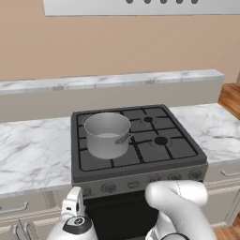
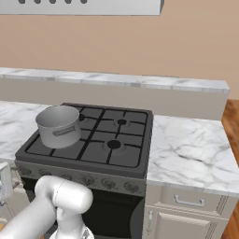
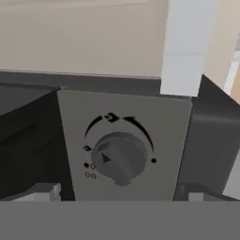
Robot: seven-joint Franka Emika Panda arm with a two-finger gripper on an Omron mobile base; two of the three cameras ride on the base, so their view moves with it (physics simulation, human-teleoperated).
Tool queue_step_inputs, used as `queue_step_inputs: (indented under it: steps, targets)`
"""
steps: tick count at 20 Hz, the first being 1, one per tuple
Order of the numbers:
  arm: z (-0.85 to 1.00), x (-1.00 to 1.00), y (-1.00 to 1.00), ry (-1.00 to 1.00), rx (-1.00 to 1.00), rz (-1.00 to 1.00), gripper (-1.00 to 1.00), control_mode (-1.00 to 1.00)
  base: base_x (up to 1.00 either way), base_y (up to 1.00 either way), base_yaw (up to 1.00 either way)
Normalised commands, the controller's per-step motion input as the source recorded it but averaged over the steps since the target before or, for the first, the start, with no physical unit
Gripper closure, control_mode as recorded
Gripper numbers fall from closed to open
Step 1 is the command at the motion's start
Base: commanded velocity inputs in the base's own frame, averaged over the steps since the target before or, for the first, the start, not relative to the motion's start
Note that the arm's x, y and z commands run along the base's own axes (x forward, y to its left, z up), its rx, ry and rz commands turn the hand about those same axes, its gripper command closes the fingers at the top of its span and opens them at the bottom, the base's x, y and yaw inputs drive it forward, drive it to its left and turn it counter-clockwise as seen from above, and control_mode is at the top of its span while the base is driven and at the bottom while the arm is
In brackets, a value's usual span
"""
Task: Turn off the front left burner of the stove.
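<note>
Round dark grey knob (image 3: 119,158) on the black gas stove (image 1: 140,161) front panel sits centre frame in hand view. My gripper (image 3: 119,193) is spread, tips flanking it low. I'd advance straight, pinch, then rotate to off

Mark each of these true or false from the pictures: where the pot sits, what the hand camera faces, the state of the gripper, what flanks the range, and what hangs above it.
1. The silver metal pot stands on the left side of the dark gas stove. True.
2. The hand view faces a round grey knob on a grey panel. True.
3. The gripper is clamped on that knob. False: its finger tips stand apart on either side, below it, not touching.
4. Wooden counters flank the stove. False: the counters are white marble.
5. A lid covers the pot. False: it is open-topped.
</note>
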Motion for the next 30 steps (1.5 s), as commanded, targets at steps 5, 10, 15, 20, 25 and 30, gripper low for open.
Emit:
queue_step_inputs:
  steps: [5,10,15,20,25,30]
  targets:
    - [0.00,0.00,-0.21,0.21,-0.27,0.02,-1.00,-1.00,0.00,0.00,0.00]
    - [-0.01,0.20,-0.03,0.15,-0.27,0.09,-1.00,-1.00,0.00,0.00,0.00]
    - [-0.04,0.04,0.02,0.00,-0.17,0.10,-1.00,-1.00,0.00,0.00,0.00]
    - [-0.27,0.00,0.00,-0.02,-0.15,0.11,-1.00,-1.00,0.00,0.00,0.00]
    - [-0.01,0.10,0.00,-0.01,-0.11,0.03,-1.00,-1.00,0.00,0.00,0.00]
    - [0.00,0.02,0.00,-0.03,-0.11,0.04,-1.00,-1.00,0.00,0.00,0.00]
